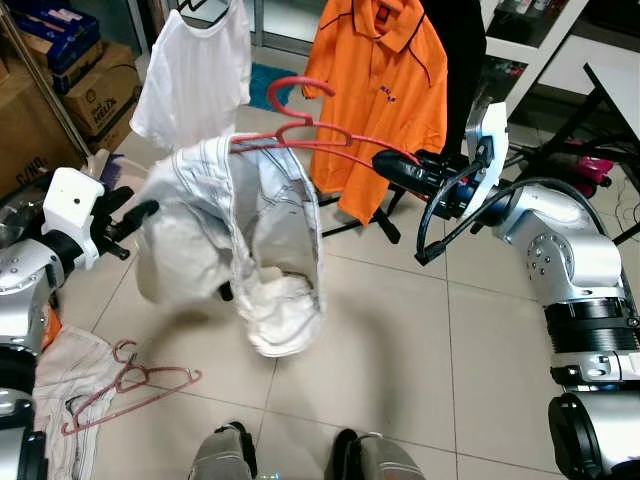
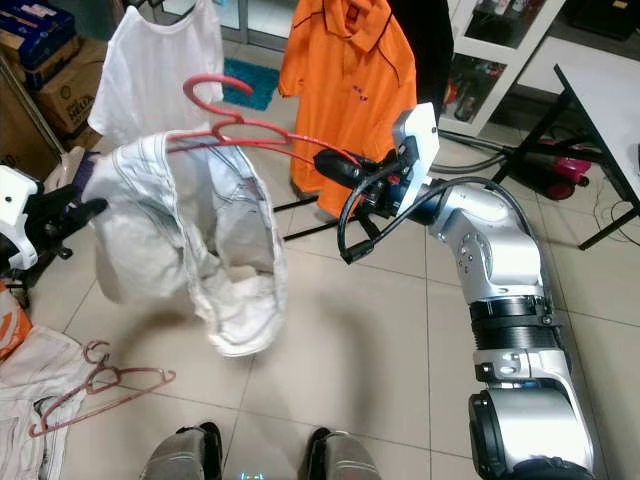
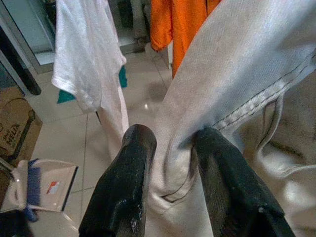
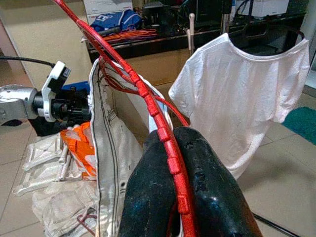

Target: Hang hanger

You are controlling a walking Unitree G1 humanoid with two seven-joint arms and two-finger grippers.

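The right gripper [image 1: 395, 165] pinched the red hanger [image 1: 300, 135]; the left gripper [image 3: 170, 163] pinched its white garment [image 1: 240, 240]. An orange shirt [image 1: 380, 90] and white shirt [image 1: 195, 75] hung beyond.

White T-shirt [image 1: 195, 75] and orange polo shirt [image 1: 385, 95]: upper parts cut off by the top frame edge, though the T-shirt's black hanger can be made out. Red hanger [image 1: 300, 130]: its far arm is buried in the pale garment [image 1: 240, 240], and its near end disappears between the fingers of the right gripper [image 1: 385, 163]. Left gripper [image 1: 145, 212]: fingertips visible at that garment's fold. Spare hanger [image 1: 125, 385] on the floor: partly resting on a cloth heap [image 1: 60, 400] cropped at the lower edge.
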